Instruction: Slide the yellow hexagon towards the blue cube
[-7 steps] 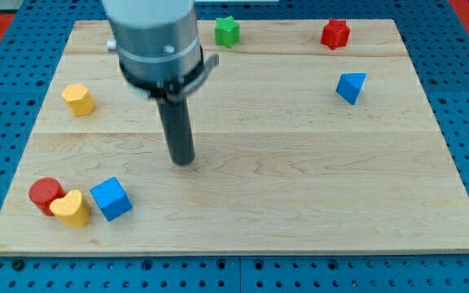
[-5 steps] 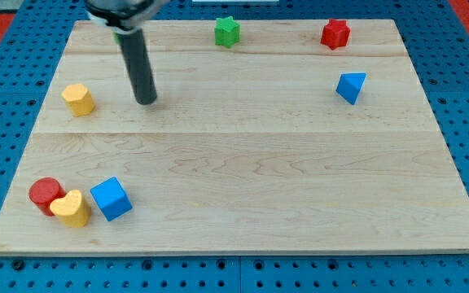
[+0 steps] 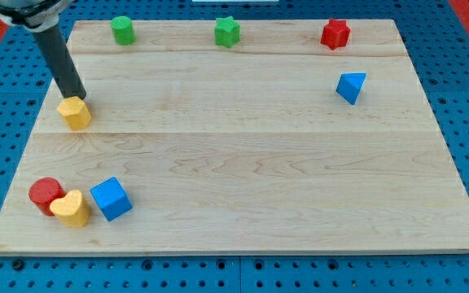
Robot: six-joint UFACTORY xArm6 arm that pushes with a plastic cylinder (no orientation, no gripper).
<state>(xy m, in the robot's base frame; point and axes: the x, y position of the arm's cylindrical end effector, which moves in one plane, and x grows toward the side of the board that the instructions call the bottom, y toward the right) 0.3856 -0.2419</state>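
Observation:
The yellow hexagon (image 3: 76, 112) lies on the wooden board (image 3: 243, 163) at the view's left. My tip (image 3: 77, 97) rests against the hexagon's top edge, the dark rod slanting up to the view's top left. The blue cube (image 3: 110, 198) sits near the view's bottom left, well below the hexagon.
A yellow heart (image 3: 72, 208) and a red cylinder (image 3: 46, 193) sit just left of the blue cube. A green cylinder (image 3: 122, 29), a green star (image 3: 227, 32) and a red star (image 3: 335, 33) line the board's top. A blue triangular block (image 3: 350, 86) is at the right.
My tip moved from the board's middle up and left to the hexagon's top edge. The hexagon has shifted slightly down. The green cylinder, hidden before, now shows.

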